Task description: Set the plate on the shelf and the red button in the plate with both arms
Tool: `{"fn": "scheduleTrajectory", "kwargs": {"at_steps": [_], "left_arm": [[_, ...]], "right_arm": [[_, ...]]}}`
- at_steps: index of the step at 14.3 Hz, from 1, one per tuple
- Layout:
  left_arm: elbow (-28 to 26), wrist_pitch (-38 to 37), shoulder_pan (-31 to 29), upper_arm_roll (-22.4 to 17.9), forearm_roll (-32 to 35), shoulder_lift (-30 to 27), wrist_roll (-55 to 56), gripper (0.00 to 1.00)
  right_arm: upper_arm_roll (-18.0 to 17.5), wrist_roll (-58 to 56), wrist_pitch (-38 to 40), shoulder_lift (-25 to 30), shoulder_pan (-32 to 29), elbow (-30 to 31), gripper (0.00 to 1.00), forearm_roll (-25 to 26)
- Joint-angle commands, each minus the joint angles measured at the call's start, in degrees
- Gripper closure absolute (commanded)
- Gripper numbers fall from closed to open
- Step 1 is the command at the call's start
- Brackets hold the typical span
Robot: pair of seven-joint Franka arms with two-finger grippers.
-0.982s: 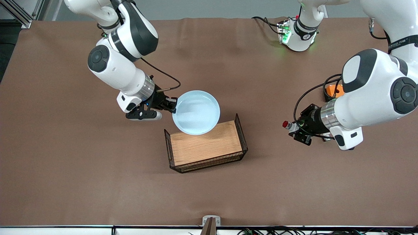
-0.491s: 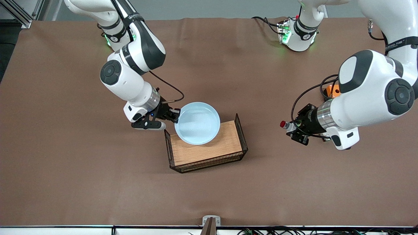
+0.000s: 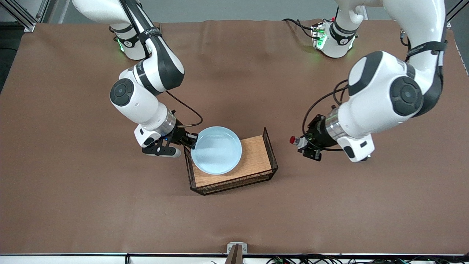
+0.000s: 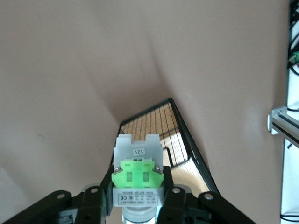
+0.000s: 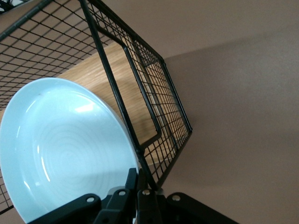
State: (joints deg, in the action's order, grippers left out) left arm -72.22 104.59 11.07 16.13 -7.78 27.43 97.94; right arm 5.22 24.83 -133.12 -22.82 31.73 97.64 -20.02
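Fingers of the right gripper [image 3: 191,140] pinch the rim of the plate [image 3: 216,150], which has travelled from the farther edge of the basket [image 3: 270,154] to hang over its wooden floor. Fingers of the left gripper [image 3: 306,145] clamp the red button [image 3: 294,140], now carried closer to the basket's end wall. Judgement: lowering the plate comes next; the button follows.

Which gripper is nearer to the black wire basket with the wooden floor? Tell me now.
Right. The right gripper holds the pale blue round plate over the basket, at its end wall. The left gripper, holding the red button, hangs over bare table beside it.
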Motion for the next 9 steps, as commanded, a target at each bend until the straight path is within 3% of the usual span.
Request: {"fn": "scheduleTrajectory", "kwargs": {"at_steps": [1, 4, 9], "left_arm": [[3.7, 0.3, 8.7, -7.3, 0.3, 2.2, 3.0, 1.00], [4.4, 1.0, 16.4, -14.6, 0.1, 2.8, 4.2, 1.00], [4.4, 1.0, 17.3, -15.0, 0.1, 2.8, 5.1, 1.00]], "right_arm": [[1.9, 0.7, -1.4, -3.2, 1.4, -3.0, 0.99, 0.9], [3.5, 0.7, -4.2, -5.1, 3.4, -3.0, 0.98, 0.9], [5.1, 0.6, -6.5, -6.3, 5.0, -3.1, 0.95, 0.9]]}}
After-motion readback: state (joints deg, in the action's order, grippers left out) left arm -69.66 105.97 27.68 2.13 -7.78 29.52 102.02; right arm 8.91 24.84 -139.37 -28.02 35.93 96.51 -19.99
